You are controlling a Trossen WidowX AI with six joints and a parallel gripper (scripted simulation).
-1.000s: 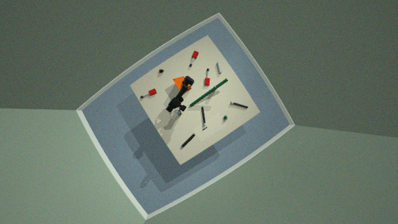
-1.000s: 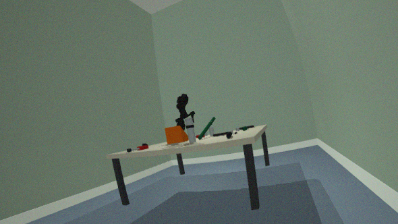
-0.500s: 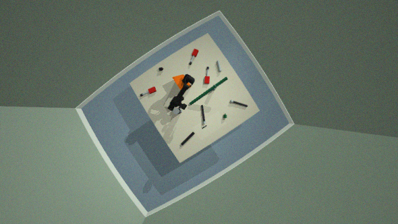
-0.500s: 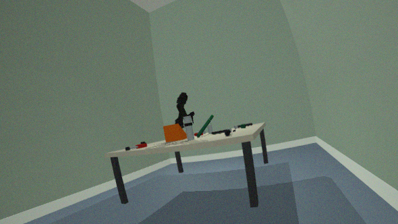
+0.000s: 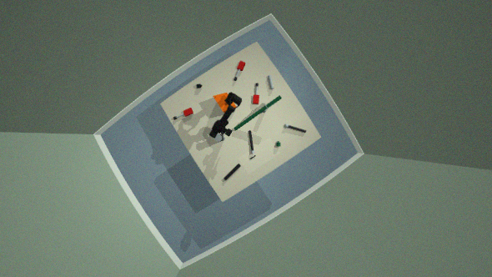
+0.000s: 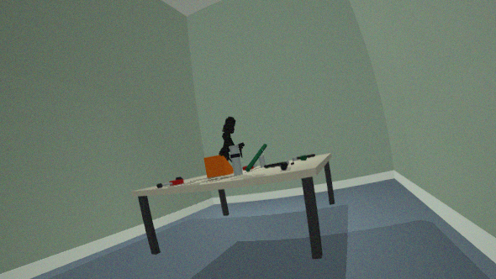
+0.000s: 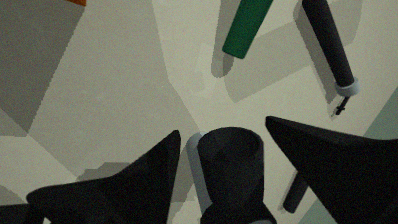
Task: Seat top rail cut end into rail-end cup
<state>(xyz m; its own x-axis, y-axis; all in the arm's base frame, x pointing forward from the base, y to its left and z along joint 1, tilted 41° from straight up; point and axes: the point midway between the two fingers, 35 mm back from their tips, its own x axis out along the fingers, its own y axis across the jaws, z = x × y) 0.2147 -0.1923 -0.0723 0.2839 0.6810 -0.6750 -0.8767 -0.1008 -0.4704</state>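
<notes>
- Spreading wide around the black rail-end cup (image 7: 231,167), at lower center of the wrist view, with the released gripper (image 5: 228,132) (image 6: 241,150) (image 7: 221,127); gripping nothing.
- Showing the green top rail (image 5: 256,113) (image 6: 257,156) (image 7: 247,27) at upper center of the wrist view, cut end apart from the cup, unseated.
- Slanting up and rightward with the rail in the exterior view, beside the big grey post (image 6: 238,165).
- Seeing a dark brace band (image 6: 234,155) near the post's top.
- Standing left of the post there: an orange block (image 6: 218,166).
</notes>
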